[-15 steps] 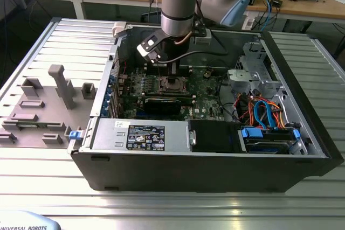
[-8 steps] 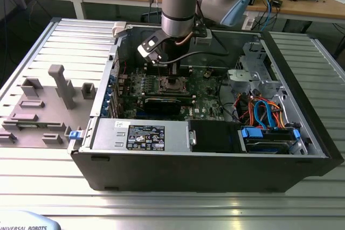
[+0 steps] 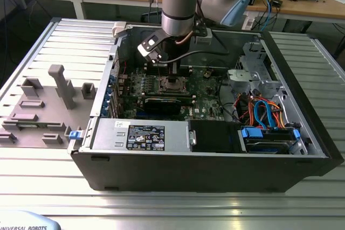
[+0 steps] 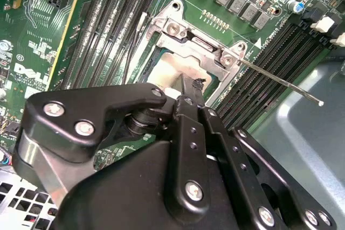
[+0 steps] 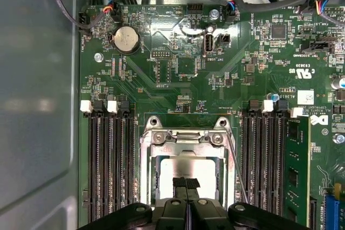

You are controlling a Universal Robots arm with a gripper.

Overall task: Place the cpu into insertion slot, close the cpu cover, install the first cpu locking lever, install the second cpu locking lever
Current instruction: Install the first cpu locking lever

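Tool [image 5: 186, 182] clenched, tips together, over cpu [image 5: 171, 168].
Chip sits under cpu cover [image 5: 186, 139], cover down; 2 lever rods [image 4: 280, 82] sticking out adj.

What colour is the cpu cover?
Silver metal; the cpu cover shows best in the first wrist view.

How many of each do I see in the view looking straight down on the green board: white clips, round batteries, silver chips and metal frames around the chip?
White clips: 4
Round battery: 1
Silver chip: 1
Metal frame: 1
Total: 7
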